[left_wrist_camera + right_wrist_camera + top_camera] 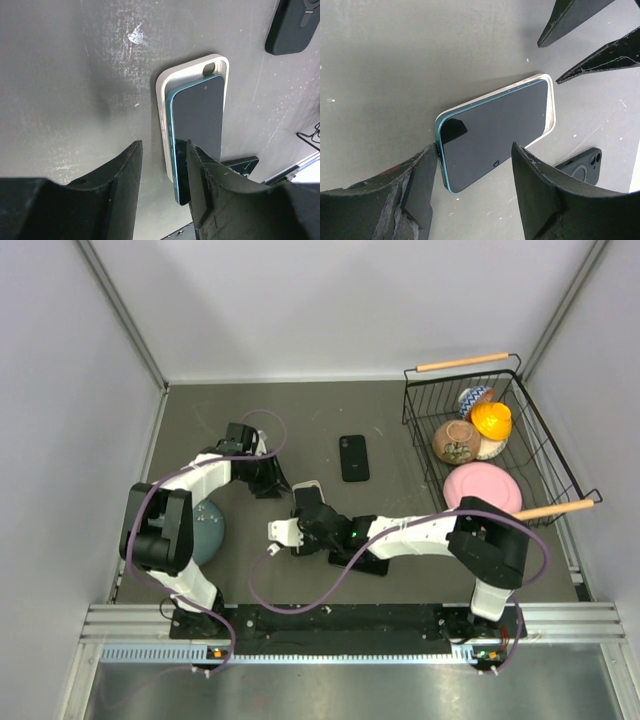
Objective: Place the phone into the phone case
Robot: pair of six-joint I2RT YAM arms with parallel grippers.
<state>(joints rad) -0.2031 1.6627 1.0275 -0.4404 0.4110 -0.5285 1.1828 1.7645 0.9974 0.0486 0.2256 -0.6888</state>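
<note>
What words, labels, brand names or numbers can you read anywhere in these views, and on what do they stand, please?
None: no view shows any readable text.
The phone has a dark, blank screen.
The white case and the black case show no lettering.
The patterned bowl in the basket is too small to tell.

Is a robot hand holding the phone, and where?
No firm hold shows. The phone lies partly in the case; the left gripper and right gripper stand open by it.
</note>
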